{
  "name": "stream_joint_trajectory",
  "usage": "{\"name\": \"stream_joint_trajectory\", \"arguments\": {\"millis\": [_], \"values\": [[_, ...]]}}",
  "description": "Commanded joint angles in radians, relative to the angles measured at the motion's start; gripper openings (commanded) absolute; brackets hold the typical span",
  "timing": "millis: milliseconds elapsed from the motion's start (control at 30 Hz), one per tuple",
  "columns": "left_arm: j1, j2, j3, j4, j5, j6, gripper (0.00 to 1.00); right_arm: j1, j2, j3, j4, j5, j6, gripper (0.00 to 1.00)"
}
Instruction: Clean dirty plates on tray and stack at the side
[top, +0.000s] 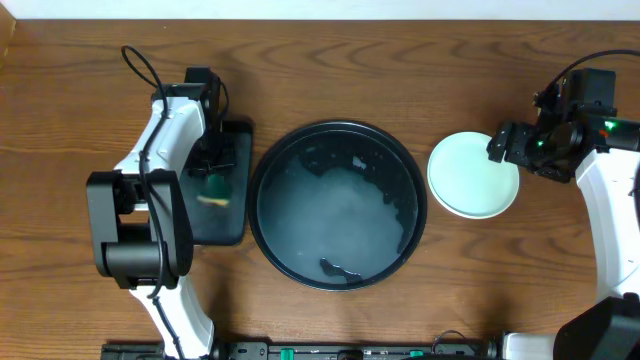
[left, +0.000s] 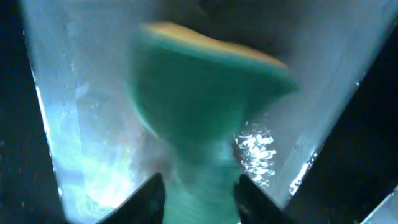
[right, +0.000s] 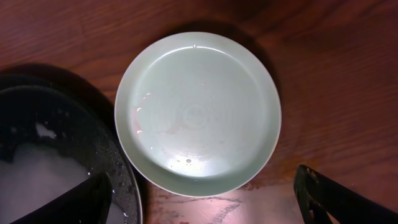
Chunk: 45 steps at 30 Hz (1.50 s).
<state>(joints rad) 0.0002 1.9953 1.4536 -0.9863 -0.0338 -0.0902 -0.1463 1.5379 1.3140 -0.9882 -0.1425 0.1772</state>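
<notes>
Pale mint round plastic plate (top: 474, 176), glossy and wet, sits just off the suds-filled round black tray's (top: 338, 125) right rim. Right gripper (right: 205, 196) released; left gripper (left: 199, 193) grasping green sponge (left: 205, 106).

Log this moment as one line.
left hand: grips green sponge over rectangular tray | right hand: open over mint plate | round tray: soapy water
</notes>
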Motion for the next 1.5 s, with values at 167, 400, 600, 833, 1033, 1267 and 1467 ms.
{"name": "stream_joint_trajectory", "arguments": {"millis": [167, 400, 600, 833, 1033, 1267, 1467], "values": [[0.006, -0.227, 0.062, -0.045, -0.016, 0.003, 0.72, 0.010, -0.016, 0.068, -0.058, -0.005, -0.032, 0.91], [0.006, -0.406, 0.061, -0.045, -0.016, 0.004, 0.73, 0.010, -0.061, 0.229, -0.198, -0.005, -0.052, 0.93], [0.006, -0.434, 0.061, -0.045, -0.016, 0.004, 0.73, 0.010, -0.157, 0.343, -0.285, -0.035, -0.051, 0.99], [0.006, -0.433, 0.061, -0.045, -0.016, 0.004, 0.74, 0.010, -0.351, 0.367, -0.296, -0.084, -0.051, 0.99], [0.006, -0.433, 0.061, -0.045, -0.016, 0.004, 0.74, 0.010, -0.483, 0.367, -0.322, -0.082, -0.053, 0.99], [0.006, -0.433, 0.061, -0.045, -0.016, 0.004, 0.74, 0.010, -0.574, 0.367, -0.370, -0.005, -0.071, 0.99], [0.006, -0.433, 0.061, -0.045, -0.016, 0.004, 0.74, 0.013, -0.626, 0.290, -0.251, 0.021, -0.090, 0.99]]}}
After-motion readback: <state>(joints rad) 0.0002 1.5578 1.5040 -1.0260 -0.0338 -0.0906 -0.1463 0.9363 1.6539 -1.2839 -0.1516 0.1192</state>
